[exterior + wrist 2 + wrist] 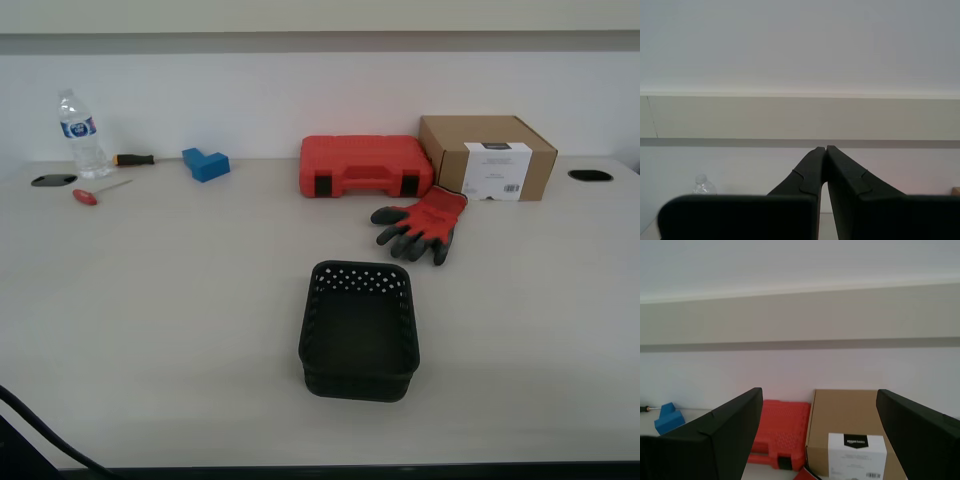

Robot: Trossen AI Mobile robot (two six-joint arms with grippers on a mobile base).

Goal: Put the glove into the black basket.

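Note:
The red glove (424, 222) with dark grey fingers lies flat on the table, just in front of the red case and the cardboard box. A sliver of it shows in the first wrist view (807, 475). The black basket (359, 329) stands empty in the middle of the table, nearer than the glove. My first gripper (819, 440) is open and empty, raised and facing the box and case. My second gripper (825, 165) is shut and empty, raised and facing the wall. Neither gripper shows in the exterior view.
A red plastic tool case (364, 166) and a cardboard box (487, 156) stand at the back. A water bottle (80, 135), a blue block (206, 163) and two screwdrivers (98, 192) lie at the back, on the exterior view's left. A dark cable (45, 432) crosses the near corner.

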